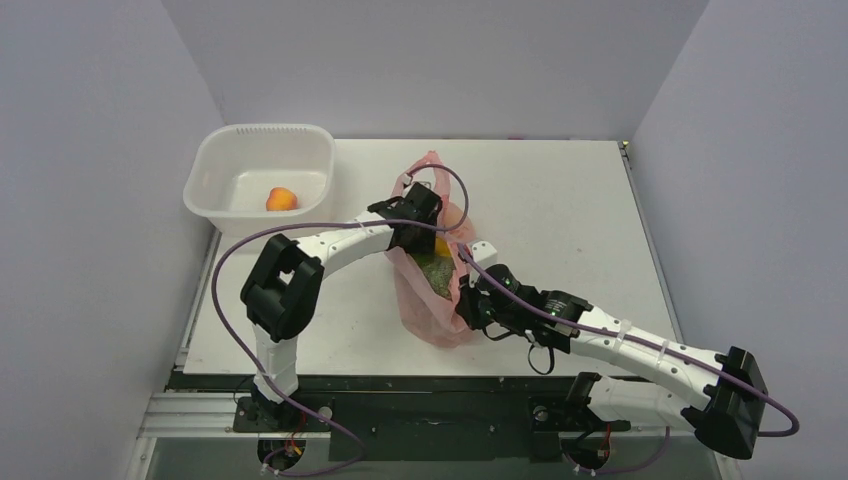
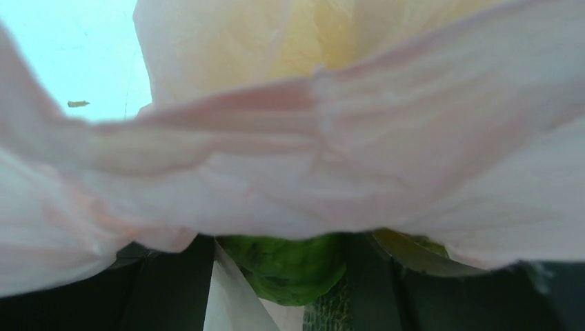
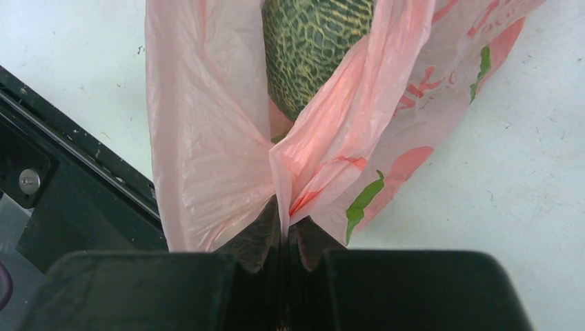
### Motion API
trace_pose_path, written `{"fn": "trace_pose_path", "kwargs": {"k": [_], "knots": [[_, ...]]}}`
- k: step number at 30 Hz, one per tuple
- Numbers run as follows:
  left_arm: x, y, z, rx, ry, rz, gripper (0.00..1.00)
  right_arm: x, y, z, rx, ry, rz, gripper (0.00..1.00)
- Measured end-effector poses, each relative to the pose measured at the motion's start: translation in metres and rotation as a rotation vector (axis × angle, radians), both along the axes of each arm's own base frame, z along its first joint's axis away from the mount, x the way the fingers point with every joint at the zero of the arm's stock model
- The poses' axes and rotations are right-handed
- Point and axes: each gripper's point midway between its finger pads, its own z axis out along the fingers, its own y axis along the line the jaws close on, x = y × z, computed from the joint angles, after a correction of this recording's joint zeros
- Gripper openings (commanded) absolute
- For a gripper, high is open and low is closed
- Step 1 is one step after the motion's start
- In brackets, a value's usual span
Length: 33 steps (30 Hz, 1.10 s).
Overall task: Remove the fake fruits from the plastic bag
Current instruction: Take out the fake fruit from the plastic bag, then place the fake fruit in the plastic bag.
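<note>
The pink plastic bag (image 1: 432, 300) lies in the middle of the table with its mouth toward the far side. My left gripper (image 1: 415, 228) is inside the mouth. In the left wrist view the bag film (image 2: 345, 138) covers most of the frame, and the left gripper (image 2: 279, 243) has its jaws closed onto a lime-green fruit (image 2: 293, 265). My right gripper (image 1: 470, 300) is shut on a fold of the bag (image 3: 207, 138), pinched at the right gripper (image 3: 284, 209). The dark green netted fruit (image 3: 314, 48) sits inside the bag and also shows from above (image 1: 435, 272). A yellow piece (image 1: 441, 246) shows beside it.
A white plastic basin (image 1: 215, 165) stands at the far left with one orange fruit (image 1: 282, 199) in it. The table's black front edge (image 3: 83, 200) runs on the near side of the right gripper. Grey walls close in the table on three sides.
</note>
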Motion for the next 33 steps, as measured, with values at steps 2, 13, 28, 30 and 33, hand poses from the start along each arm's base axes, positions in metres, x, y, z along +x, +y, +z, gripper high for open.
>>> {"fn": "trace_pose_path", "kwargs": {"k": [2,13,28,30,33], "knots": [[-0.005,-0.002,0.006,-0.024,0.018,-0.010,0.38,0.000,-0.001,0.003,0.006,-0.007,-0.004,0.00],[-0.018,-0.015,0.091,-0.470,0.015,-0.047,0.35,0.004,-0.004,0.011,0.030,-0.030,-0.034,0.00],[-0.009,-0.003,0.048,-0.366,-0.004,-0.052,0.62,0.004,-0.006,0.013,0.051,-0.025,-0.067,0.00],[-0.003,-0.003,0.030,-0.327,-0.005,-0.055,0.66,0.004,-0.006,0.013,0.050,-0.025,-0.067,0.00],[0.002,-0.001,0.005,-0.266,0.017,-0.062,0.76,0.004,-0.006,0.013,0.049,-0.025,-0.067,0.00]]}}
